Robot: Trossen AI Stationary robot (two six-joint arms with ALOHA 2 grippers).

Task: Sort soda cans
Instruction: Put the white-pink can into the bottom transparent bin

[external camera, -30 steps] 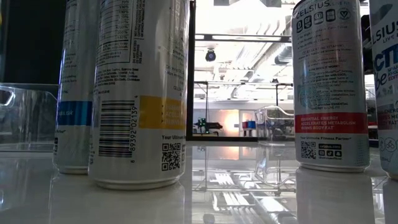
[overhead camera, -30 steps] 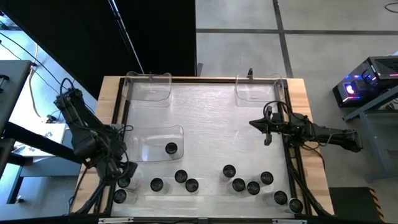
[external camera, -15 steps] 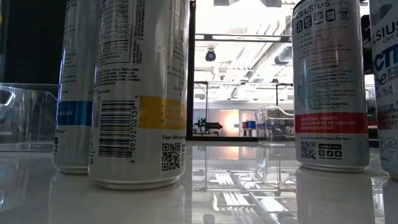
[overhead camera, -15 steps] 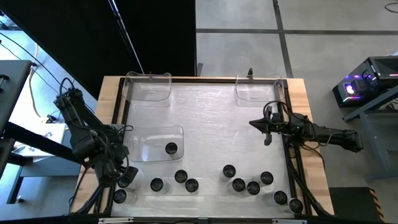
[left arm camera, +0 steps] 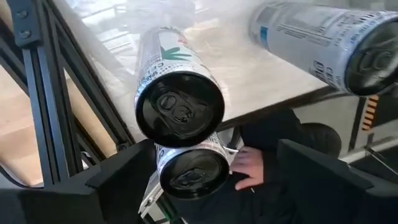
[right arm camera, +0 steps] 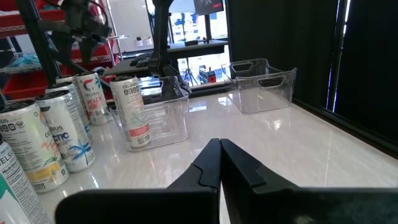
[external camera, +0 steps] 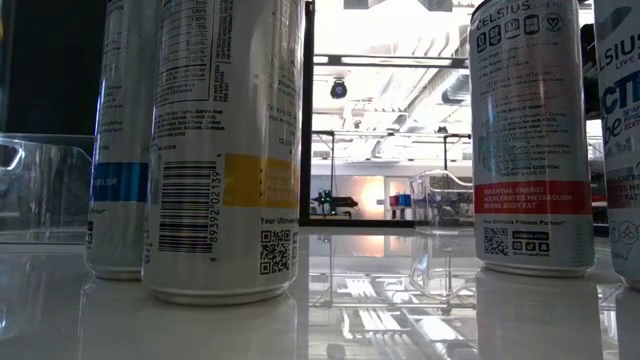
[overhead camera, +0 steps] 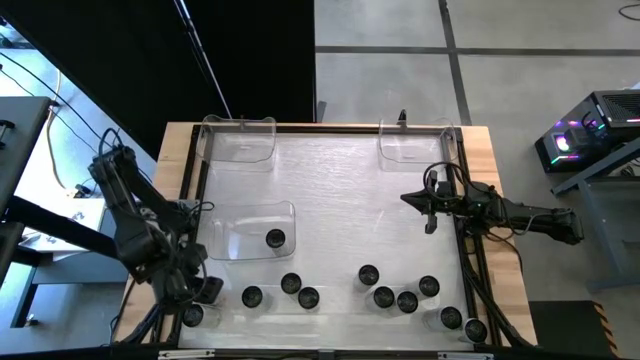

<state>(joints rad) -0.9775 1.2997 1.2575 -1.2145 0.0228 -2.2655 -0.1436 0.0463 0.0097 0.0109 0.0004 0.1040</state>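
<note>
Several soda cans stand upright along the table's near edge, dark tops up. One more can stands inside a clear tray. My left gripper hovers open over the near left corner, pointing steeply down. Below it are two cans, one farther in and one nearer the table's edge. In the left wrist view its fingers stand apart on either side of the nearer can and above it. My right gripper waits shut and level at the table's right side.
Two clear trays stand at the far edge. A dark frame rail runs along the table's left side beside my left arm. Past the near edge, under the cans, a person's hand shows. The table's middle is bare.
My left gripper has moved toward the table's near edge. It now stands over the two cans in the near left corner and covers one of them in the high view. It has tipped a little and stayed open. No can has moved.
</note>
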